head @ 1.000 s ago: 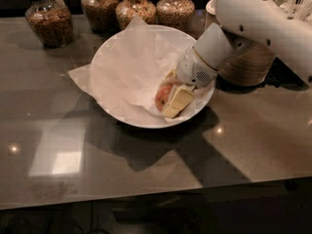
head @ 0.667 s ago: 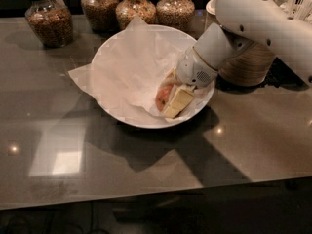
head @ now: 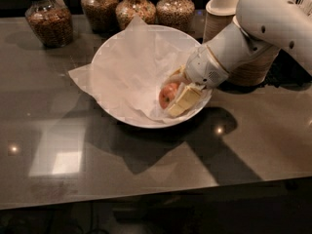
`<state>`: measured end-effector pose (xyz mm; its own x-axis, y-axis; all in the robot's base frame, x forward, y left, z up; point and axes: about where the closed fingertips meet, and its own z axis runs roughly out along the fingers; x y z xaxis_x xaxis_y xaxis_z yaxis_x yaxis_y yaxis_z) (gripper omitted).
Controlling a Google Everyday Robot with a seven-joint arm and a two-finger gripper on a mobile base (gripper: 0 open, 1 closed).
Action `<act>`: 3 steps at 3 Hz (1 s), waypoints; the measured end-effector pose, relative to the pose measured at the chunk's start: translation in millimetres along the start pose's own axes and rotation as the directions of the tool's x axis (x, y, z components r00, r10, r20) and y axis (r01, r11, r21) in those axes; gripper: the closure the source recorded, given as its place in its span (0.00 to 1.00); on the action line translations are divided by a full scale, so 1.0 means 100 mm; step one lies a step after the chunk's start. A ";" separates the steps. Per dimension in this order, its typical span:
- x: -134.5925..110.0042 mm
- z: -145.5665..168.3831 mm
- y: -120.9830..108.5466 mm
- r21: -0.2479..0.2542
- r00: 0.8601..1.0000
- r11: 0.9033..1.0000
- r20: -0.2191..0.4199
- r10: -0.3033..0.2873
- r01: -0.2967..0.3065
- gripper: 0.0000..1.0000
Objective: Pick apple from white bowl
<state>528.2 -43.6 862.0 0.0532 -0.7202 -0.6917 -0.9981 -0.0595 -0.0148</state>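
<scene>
The arm has shifted a little in the last second: gripper (head: pixel 174 94) still sits low in the right side of the bowl (head: pixel 145 124), jaws pinching the apple (head: pixel 167 94). Apple not lifted yet; the grasp looks set, so the lift comes next.

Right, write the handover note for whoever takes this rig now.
Gripper: down inside the white bowl, right at the apple; a firm hold cannot be confirmed.
Apple: on the crumpled paper at the bowl's right side, not lifted.
Done: the reach into the bowl.
Left: confirm the grasp, then lift the apple clear of the bowl.
</scene>
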 end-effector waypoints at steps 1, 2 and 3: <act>-0.20 -0.26 0.11 0.026 0.990 0.999 0.133 -0.046 0.043 1.00; -0.43 -0.52 0.17 0.045 0.959 0.995 0.265 -0.102 0.093 1.00; -0.76 -0.71 0.16 0.045 0.921 0.987 0.355 -0.158 0.152 1.00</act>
<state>510.4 -39.1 966.0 0.1963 -0.4087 -0.8913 -0.9787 -0.1372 -0.1527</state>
